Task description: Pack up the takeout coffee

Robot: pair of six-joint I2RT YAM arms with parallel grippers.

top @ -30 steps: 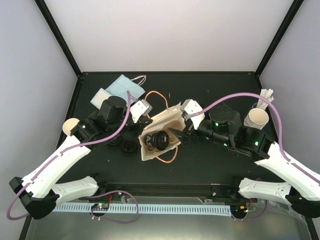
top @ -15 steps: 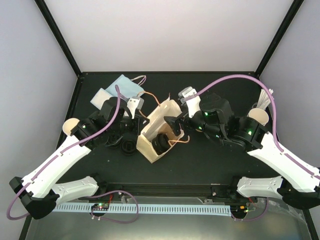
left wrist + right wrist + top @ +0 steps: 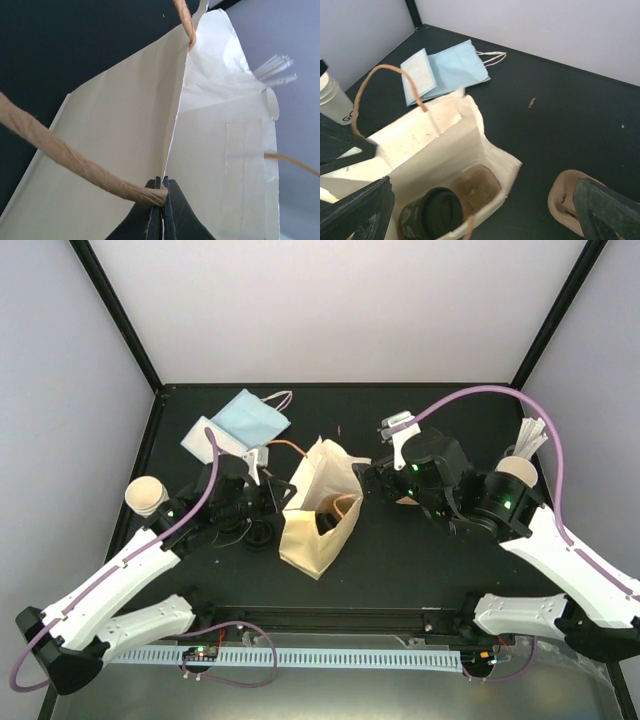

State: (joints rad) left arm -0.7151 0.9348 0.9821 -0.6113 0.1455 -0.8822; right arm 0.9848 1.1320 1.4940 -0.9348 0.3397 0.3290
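Observation:
A small cream paper cup (image 3: 145, 495) stands at the table's left edge, behind my left arm, and shows as a pale cup (image 3: 331, 100) in the right wrist view. A cream paper bag (image 3: 320, 512) with twine handles stands open in the middle. My left gripper (image 3: 277, 492) is shut on its left rim (image 3: 175, 125), right where the handle joins (image 3: 163, 187). Inside the bag (image 3: 435, 145) sit the takeout coffee, a dark cup with a black lid (image 3: 432, 212), and a brown pulp carrier (image 3: 475, 185). My right gripper (image 3: 482, 215) hangs open above and to the right of the bag (image 3: 373, 472), holding nothing.
A blue face mask (image 3: 250, 418) and a white napkin (image 3: 203, 436) lie at the back left. Black lids (image 3: 258, 533) lie left of the bag. A beige pulp piece (image 3: 570, 200) lies right of the bag. Nested cups with white sticks (image 3: 520, 465) stand at the right.
The bag has swung from lying wide open to standing more upright, held by my left gripper. My right gripper has drawn back from the bag's right edge, to the right and rearward.

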